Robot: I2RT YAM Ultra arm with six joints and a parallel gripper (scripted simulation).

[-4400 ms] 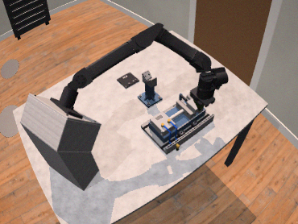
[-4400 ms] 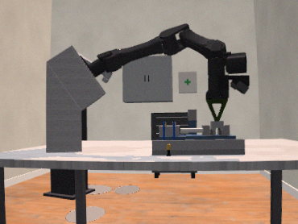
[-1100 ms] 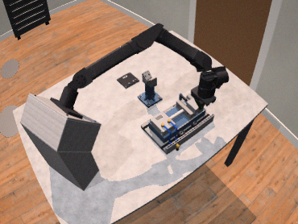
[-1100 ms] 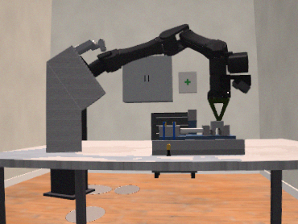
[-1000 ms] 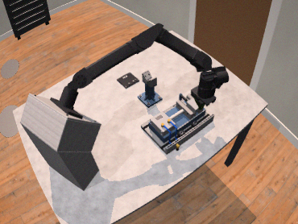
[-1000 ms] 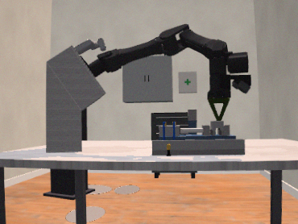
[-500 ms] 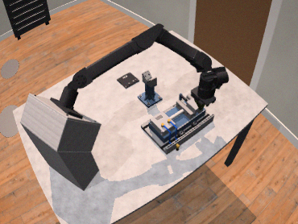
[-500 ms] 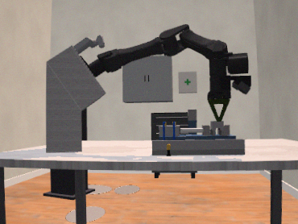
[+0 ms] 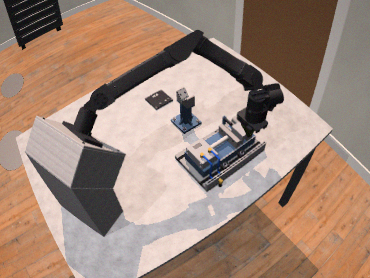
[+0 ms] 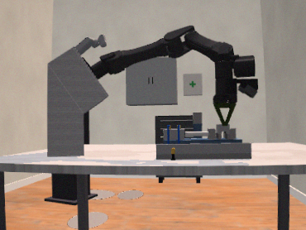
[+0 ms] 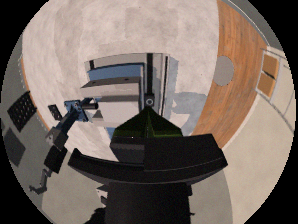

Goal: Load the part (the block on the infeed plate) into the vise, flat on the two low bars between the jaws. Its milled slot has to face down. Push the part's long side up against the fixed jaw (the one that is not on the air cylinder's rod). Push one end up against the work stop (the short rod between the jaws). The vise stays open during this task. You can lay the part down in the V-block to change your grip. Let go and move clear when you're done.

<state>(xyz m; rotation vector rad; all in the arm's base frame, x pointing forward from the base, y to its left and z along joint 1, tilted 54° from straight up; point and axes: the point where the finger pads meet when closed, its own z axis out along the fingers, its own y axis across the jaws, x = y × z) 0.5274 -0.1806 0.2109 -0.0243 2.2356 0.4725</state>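
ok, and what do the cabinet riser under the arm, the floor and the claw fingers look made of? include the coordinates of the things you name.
Riser [image 9: 52, 155] [image 10: 66, 107]: probably brushed metal, matte grey with fine straight streaks; could be a laminate.
Floor [image 9: 330, 210] [image 10: 124, 207] [image 11: 240, 75]: wood or wood-look planks, orange-brown with grain and seams.
Claw [image 10: 224, 124] [image 11: 147, 109] fingers: dark green, material unclear, plastic or coated metal.
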